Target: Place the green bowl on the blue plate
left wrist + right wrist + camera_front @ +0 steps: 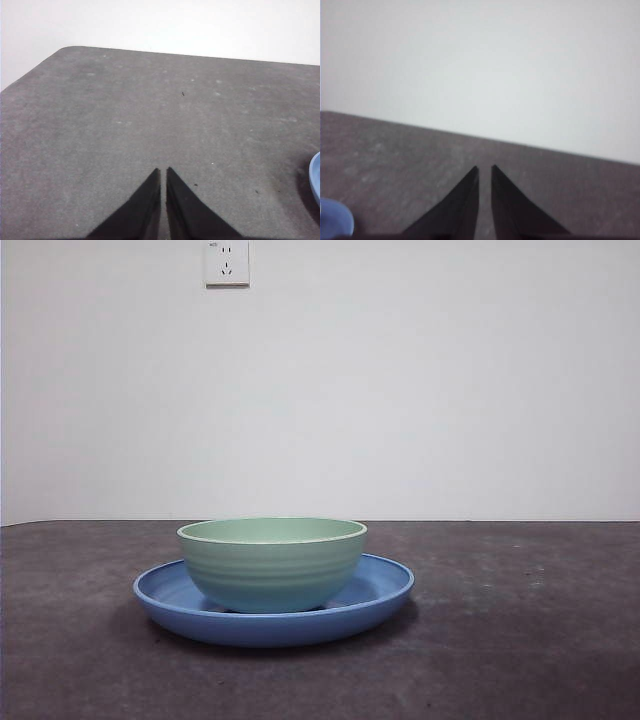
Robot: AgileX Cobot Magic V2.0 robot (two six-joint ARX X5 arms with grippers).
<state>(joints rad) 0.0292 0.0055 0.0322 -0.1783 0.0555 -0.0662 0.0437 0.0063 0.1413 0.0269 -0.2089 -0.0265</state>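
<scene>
bowl [271,562] upright on plate [275,612] | left gripper [163,172] closed, empty, plate edge off to its side | right gripper [484,170] nearly closed, empty

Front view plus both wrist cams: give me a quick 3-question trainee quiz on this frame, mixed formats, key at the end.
1. True or false: the green bowl stands upright on the blue plate.
2. Multiple choice: what does the left claw hold? A) the bowl B) the plate C) nothing
3. Fill in: on the wall above the table is a white ____.

Key: 1 true. 2 C; it is shut over bare table, as is the right claw. 3 power socket.
</scene>
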